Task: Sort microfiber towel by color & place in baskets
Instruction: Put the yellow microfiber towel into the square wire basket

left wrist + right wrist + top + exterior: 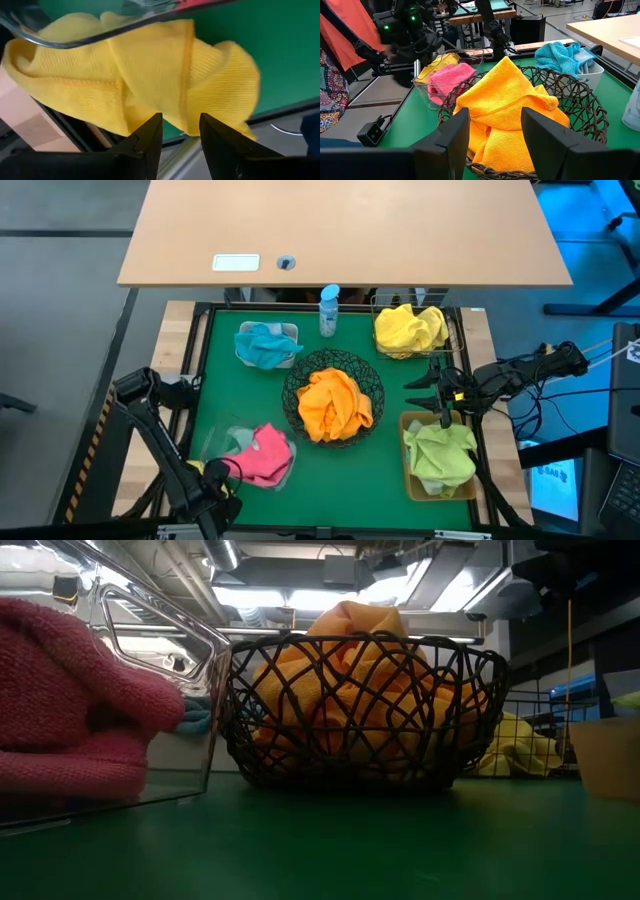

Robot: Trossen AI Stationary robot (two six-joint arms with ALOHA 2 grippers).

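A yellow towel (145, 80) lies at the mat's near left corner, against the clear tray (222, 442) that holds a pink towel (265, 455). Part of the yellow towel shows through the tray's wall, and its edge reaches past the mat. My left gripper (180, 122) points down just above it, open, with nothing between its fingers. My right gripper (495, 130) stands open and level at the table's right side (440, 395), facing the black mesh bowl (300, 375) of orange towel (335, 405).
Also on the mat are a white tub (290, 332) with a teal towel, a square wire basket (378, 305) with a yellow towel (410, 328), a tan bin (408, 480) with a green towel, and a blue-capped bottle (329, 310) at the far edge. Bare green mat lies near the front.
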